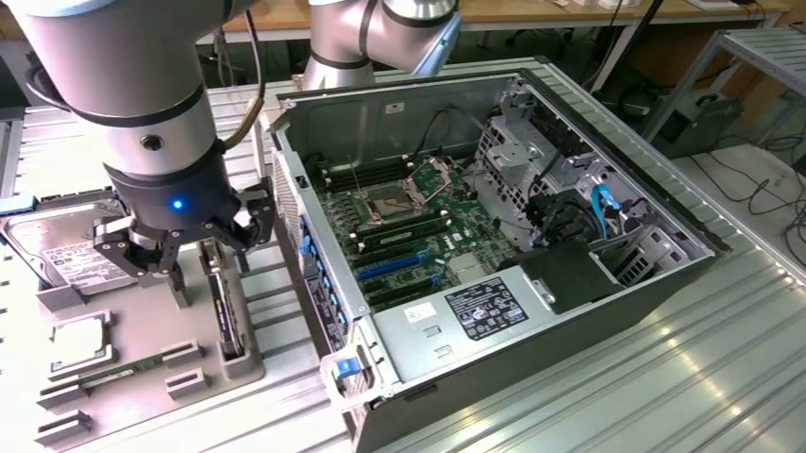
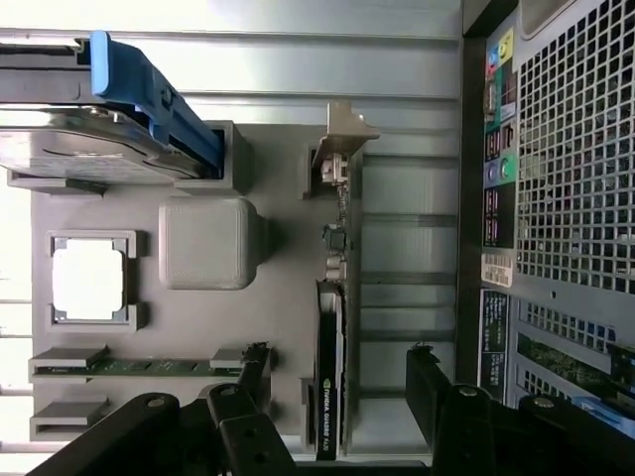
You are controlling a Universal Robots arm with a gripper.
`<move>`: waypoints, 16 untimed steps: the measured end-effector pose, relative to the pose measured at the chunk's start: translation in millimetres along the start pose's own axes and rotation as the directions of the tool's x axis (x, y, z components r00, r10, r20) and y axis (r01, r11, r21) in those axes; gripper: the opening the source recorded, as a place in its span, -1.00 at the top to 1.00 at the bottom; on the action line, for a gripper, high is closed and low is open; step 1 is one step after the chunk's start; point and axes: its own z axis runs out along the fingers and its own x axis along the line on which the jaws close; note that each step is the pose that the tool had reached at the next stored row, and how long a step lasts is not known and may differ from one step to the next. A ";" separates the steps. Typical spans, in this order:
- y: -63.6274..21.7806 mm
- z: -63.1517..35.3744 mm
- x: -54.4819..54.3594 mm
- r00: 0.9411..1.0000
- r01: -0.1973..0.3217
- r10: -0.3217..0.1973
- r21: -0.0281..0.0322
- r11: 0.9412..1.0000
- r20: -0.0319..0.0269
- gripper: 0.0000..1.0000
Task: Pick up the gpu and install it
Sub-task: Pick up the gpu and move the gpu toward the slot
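1. The gpu point(image 2: 330, 397), a flat rectangular circuit card with a silver metal end bracket, stood on its long edge in a narrow slot of the grey moulded plastic holder tray point(image 1: 151, 387), outside the computer.
2. In the exterior view the gpu point(image 1: 228, 316) sat at the tray's edge nearest the open grey metal computer case point(image 1: 629, 311), which lay just beside the tray on the exterior view's right.
3. The black two-fingered gripper point(image 1: 211, 276) hung directly over the card, at the end of the silver arm.
4. In the wrist view the gripper point(image 2: 339, 357) had its fingers point(image 2: 250, 382) spread wide, one on each side of the card, with a clear gap on both sides and nothing held.
5. Whether the fingertips had come level with the card's top edge could not be told.
6. A silver hard drive with a white label point(image 1: 70, 257) lay at the tray's far end, well apart from the gpu.
7. A square silver processor chip point(image 1: 78, 338) sat in its own recess, and a narrow green memory stick point(image 1: 126, 366) lay in a slot near it.
8. Inside the case, the green motherboard point(image 1: 422, 222) lay exposed, with blue expansion slots point(image 1: 391, 266) near its middle.
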 end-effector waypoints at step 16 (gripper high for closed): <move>-2.8 25.3 2.4 1.000 0.000 0.000 0.000 1.000 0.000 -0.33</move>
